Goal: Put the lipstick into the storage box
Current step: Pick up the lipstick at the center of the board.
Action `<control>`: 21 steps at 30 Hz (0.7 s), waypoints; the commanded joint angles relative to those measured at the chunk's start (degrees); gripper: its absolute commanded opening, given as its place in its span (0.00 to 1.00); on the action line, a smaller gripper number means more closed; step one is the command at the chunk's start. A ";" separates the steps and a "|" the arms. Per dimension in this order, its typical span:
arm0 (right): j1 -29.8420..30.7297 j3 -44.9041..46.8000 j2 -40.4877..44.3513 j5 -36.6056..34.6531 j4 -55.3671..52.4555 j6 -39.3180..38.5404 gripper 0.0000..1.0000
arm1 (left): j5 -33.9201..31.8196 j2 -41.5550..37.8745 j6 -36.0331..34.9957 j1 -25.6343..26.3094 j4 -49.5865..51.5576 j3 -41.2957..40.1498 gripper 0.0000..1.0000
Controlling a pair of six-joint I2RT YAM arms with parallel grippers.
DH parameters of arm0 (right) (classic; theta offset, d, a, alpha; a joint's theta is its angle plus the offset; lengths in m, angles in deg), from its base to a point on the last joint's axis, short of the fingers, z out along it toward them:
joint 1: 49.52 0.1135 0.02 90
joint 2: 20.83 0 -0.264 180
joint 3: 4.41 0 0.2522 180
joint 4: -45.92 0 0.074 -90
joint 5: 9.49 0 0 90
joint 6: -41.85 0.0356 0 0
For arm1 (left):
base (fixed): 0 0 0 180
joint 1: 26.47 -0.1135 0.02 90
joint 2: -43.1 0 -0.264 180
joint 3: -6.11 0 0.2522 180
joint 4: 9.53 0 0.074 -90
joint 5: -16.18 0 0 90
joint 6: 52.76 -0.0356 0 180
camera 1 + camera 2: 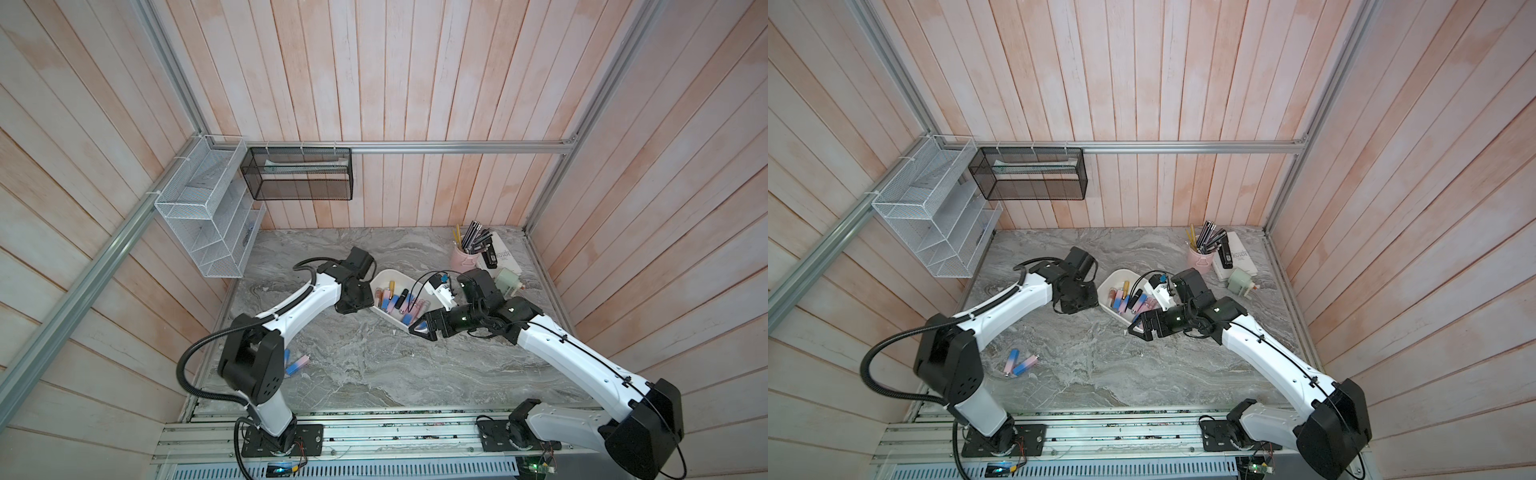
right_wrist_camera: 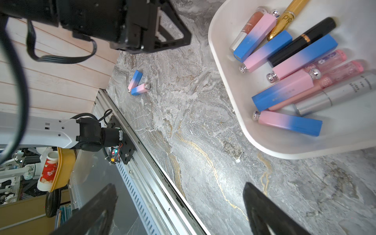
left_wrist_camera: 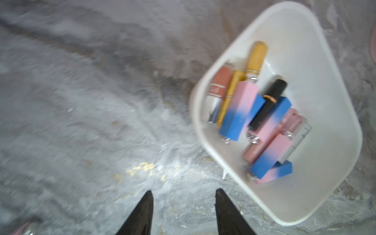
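Observation:
The storage box (image 1: 388,276) (image 1: 1121,276) is a white rounded tub in the middle of the marble top. Several lipsticks (image 3: 242,109) (image 2: 289,122) lie in it, most of them pink-and-blue sticks, with gold, black and silver tubes among them. Two more pink-and-blue lipsticks (image 1: 297,365) (image 1: 1019,363) (image 2: 137,84) lie on the marble near the left arm's base. My left gripper (image 3: 183,192) (image 1: 359,299) hovers just left of the box, jaws apart and empty. At the box's near corner my right gripper (image 2: 179,187) (image 1: 422,328) stands wide open, holding nothing.
A pink pen cup (image 1: 463,257), a white book (image 1: 505,253) and a pale green gadget (image 1: 509,280) stand at the back right. A white wire rack (image 1: 208,216) and a black mesh basket (image 1: 299,174) hang on the walls. A metal rail (image 2: 142,162) runs along the front edge.

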 commanded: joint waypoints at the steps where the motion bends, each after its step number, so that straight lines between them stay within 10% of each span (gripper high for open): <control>1: -0.26 1.68 -0.80 3.46 2.39 -1.36 0.98 | -5.22 -6.82 7.56 -2.00 3.18 -9.80 0.54; 21: -0.32 6.74 2.87 7.03 4.88 -2.69 0.98 | -4.20 -29.45 36.76 -8.03 0.39 -38.30 0.70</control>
